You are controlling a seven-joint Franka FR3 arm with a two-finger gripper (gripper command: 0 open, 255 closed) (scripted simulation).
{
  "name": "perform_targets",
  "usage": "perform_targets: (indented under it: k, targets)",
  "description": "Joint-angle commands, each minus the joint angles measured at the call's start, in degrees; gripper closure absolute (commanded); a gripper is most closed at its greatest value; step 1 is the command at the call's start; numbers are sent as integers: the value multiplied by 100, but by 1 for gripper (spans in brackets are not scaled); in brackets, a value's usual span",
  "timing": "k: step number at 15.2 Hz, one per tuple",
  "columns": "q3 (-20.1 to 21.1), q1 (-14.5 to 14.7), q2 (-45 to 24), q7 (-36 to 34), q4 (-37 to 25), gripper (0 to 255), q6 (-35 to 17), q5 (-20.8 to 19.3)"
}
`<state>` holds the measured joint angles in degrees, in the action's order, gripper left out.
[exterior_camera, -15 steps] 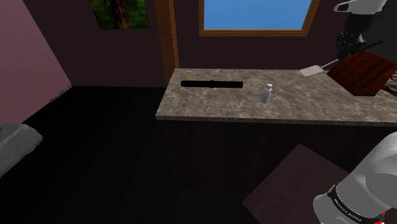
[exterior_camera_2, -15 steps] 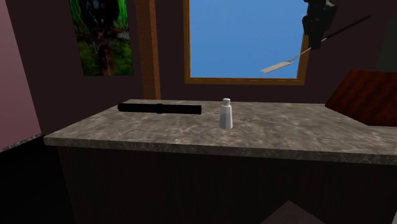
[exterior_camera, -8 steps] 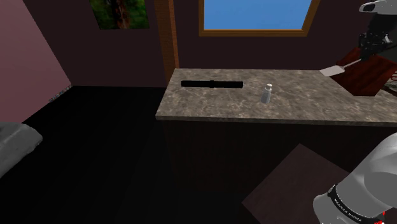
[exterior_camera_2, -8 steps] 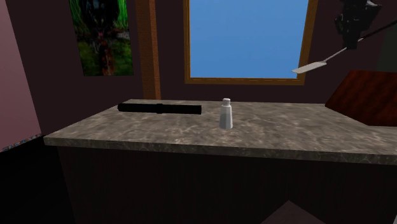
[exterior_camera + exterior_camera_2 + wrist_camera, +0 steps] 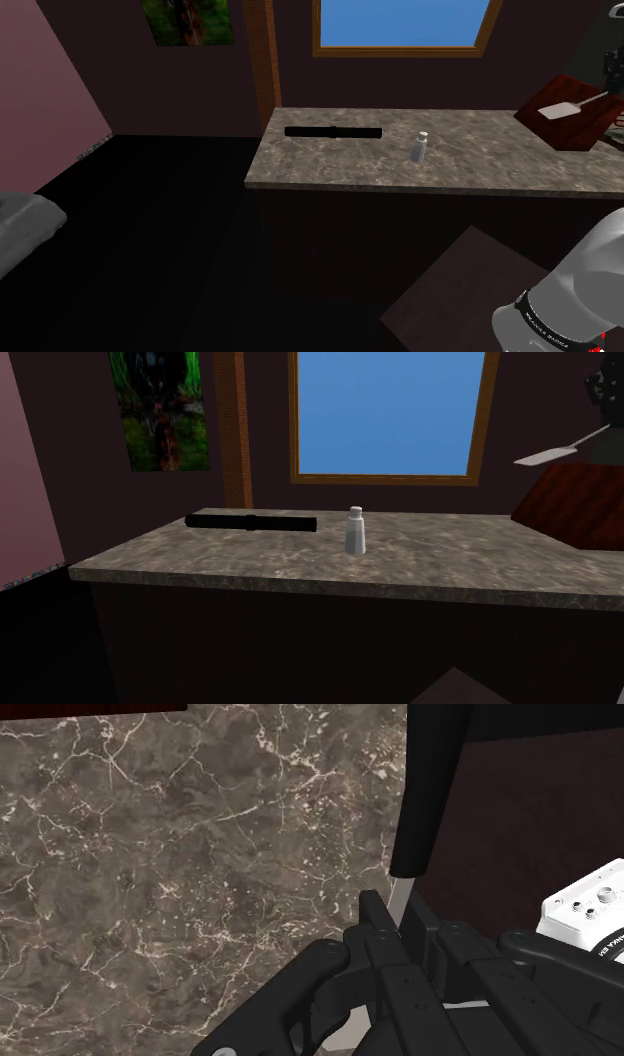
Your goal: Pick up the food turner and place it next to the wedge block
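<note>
Tool state: gripper (image 5: pixel 392 932) clenched on the turner (image 5: pixel 558 110) at its grey shaft, just beside the black handle.
Location: turner airborne above the wedge (image 5: pixel 575 502), apart from it.
Handling, judged: light, stiff, smooth, thin-bladed. The present hold suits, though the turner may pivot.

A dim room in a home, kitchen-like — a marble-patterned counter (image 5: pixel 480 165) carries a small white shaker (image 5: pixel 421 147), a wood-framed window (image 5: pixel 405 22) shows blue sky, and a green picture (image 5: pixel 190 20) hangs beside it.
</note>
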<state>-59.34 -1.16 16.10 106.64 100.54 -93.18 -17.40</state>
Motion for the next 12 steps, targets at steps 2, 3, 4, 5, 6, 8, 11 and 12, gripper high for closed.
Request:
perform_targets:
  k: [2,3,4,5,6,8,11,12]
  targets:
    - [-796,161,-524,711,-352,255,-112,391]
    - [-1166,251,-812,1020,-498,255,-148,646]
    - [-1623,340,-1226,1421,-653,255,-184,1042]
    - [-2107,258,-1925,2025,-821,255,-197,1748]
    - [-2182,-239,-2615,2609,-1019,255,-130,2456]
    - [-1684,-1367,-3235,3173,-1451,255,30,3066]
    - [-1083,-2731,-3912,3726,-2201,255,313,3679]
    - [-932,-3135,-4130,3876,-2483,255,424,3869]
